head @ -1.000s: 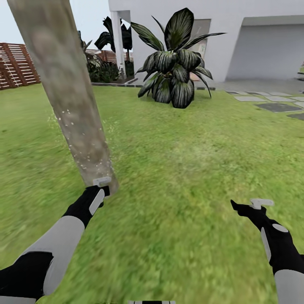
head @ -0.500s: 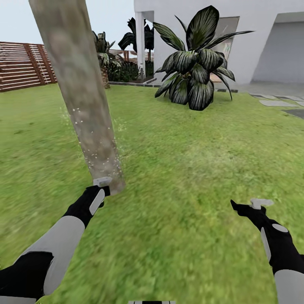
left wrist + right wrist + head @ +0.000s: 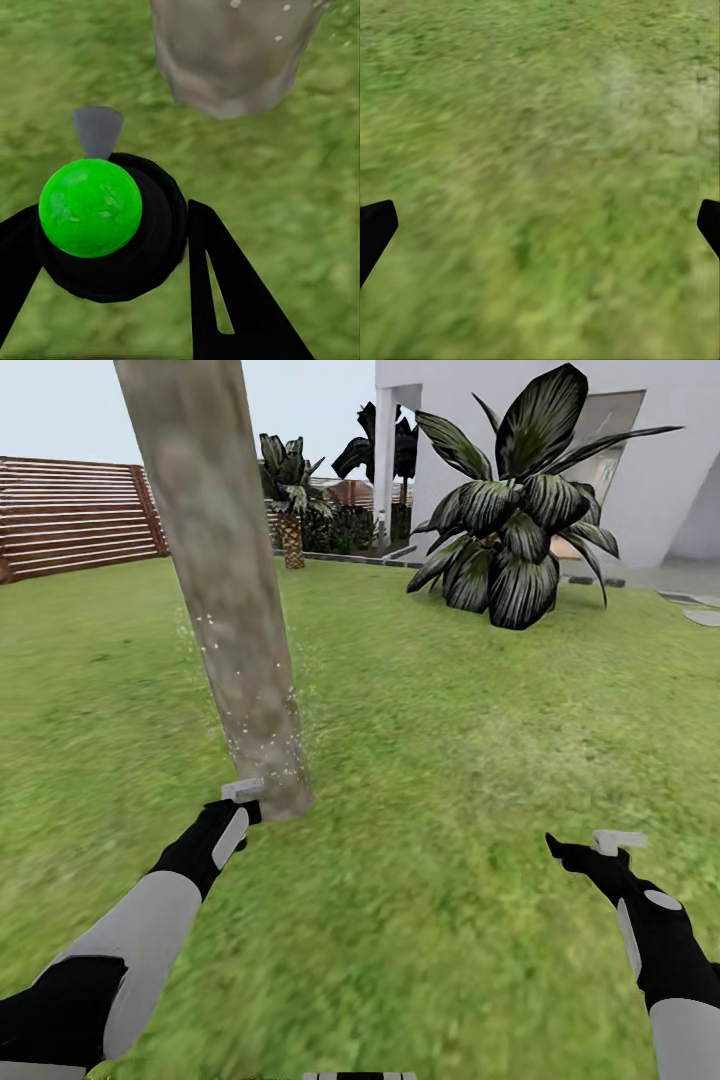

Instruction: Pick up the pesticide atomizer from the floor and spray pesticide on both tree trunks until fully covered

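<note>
At the foot of the leaning tree trunk (image 3: 225, 600), on the garden lawn (image 3: 430, 760), sits the left gripper (image 3: 243, 800), closed around the pesticide atomizer (image 3: 101, 217), dark body and bright green dot wedged between the black fingers (image 3: 225, 292) in the left wrist view, whitish part of the gripper itself showing at the arm's tip from the head camera. Straight ahead of that nozzle and just beyond it stands the trunk's base (image 3: 229, 64), close but apart, long axis rising up and tilting away to the robot's left. Scattered over the lower bark, white specks of pesticide (image 3: 262, 745), thinning higher up near (image 3: 205, 630); upper trunk bare of them as far as can be told, so coverage judged partial. Off to the robot's right, well apart from the trunk, hangs the right gripper (image 3: 600, 850), spread wide and holding nothing, only blurred grass between its fingertips (image 3: 376, 229). Nearer arm by far: the left, already aimed. Likely next need: tilting the spray upward along the trunk's lean, or circling to the unseen far side. Beyond, a brown slat fence (image 3: 75, 515), a broad-leaved dark shrub (image 3: 520, 530) and a white building (image 3: 660, 420).
</note>
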### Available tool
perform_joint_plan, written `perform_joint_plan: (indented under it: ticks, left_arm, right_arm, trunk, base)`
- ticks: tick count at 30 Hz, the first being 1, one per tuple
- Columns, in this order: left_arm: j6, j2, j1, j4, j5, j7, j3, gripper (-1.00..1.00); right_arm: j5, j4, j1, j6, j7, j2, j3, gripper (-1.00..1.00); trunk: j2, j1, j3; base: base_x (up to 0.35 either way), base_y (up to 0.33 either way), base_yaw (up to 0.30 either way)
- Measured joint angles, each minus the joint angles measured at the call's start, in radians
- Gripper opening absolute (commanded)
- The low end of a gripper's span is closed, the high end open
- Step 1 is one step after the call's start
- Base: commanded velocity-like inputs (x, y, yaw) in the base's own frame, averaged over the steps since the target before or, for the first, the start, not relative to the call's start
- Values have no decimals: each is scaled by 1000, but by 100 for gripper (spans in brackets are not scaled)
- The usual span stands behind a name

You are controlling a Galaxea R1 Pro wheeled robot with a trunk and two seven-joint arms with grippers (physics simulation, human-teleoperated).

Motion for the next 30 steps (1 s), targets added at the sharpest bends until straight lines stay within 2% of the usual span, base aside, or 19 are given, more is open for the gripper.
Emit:
perform_joint_plan:
  ticks: [6,10,12,14,17,19,22,24,30]
  left_arm:
    - [0,0,0,0,0,0,-1,-100]
    - [8,-2,-9,-13,-2,0,-6,-100]
    - [19,-5,-19,-16,-1,22,-4,-100]
    - [106,-15,-78,-30,3,69,-4,-100]
    - [171,-21,-157,-34,1,79,-3,-100]
    - [246,-22,-240,-36,-3,82,-2,-100]
    - [275,-22,-300,-36,-4,92,-2,-100]
    - [332,-22,-371,-36,-3,119,-2,-100]
    - [456,-24,-501,-64,14,126,0,-100]
  right_arm:
    - [0,-1,0,0,1,0,0,100]
    - [0,0,0,0,1,-1,-1,100]
    - [0,0,0,0,0,-2,-1,100]
    - [0,0,0,0,-1,-2,-2,100]
    - [0,0,0,0,-1,-2,-2,100]
    - [0,0,0,0,-1,-2,-2,100]
    - [0,0,0,0,-1,-2,-2,100]
    - [0,1,0,0,-1,-2,-2,100]
    - [0,2,0,0,-1,-2,-2,100]
  trunk:
    - [0,0,0]
    - [0,0,0]
    - [0,0,0]
    - [0,0,0]
    - [0,0,0]
    - [0,0,0]
    - [0,0,0]
    - [0,0,0]
    - [0,0,0]
  base:
    - [0,-123,92]
    - [0,-3,-126]
    - [0,0,-21]
    - [0,0,-3]
    - [0,0,0]
    - [0,0,0]
    - [0,0,0]
    - [0,0,0]
    - [0,0,0]
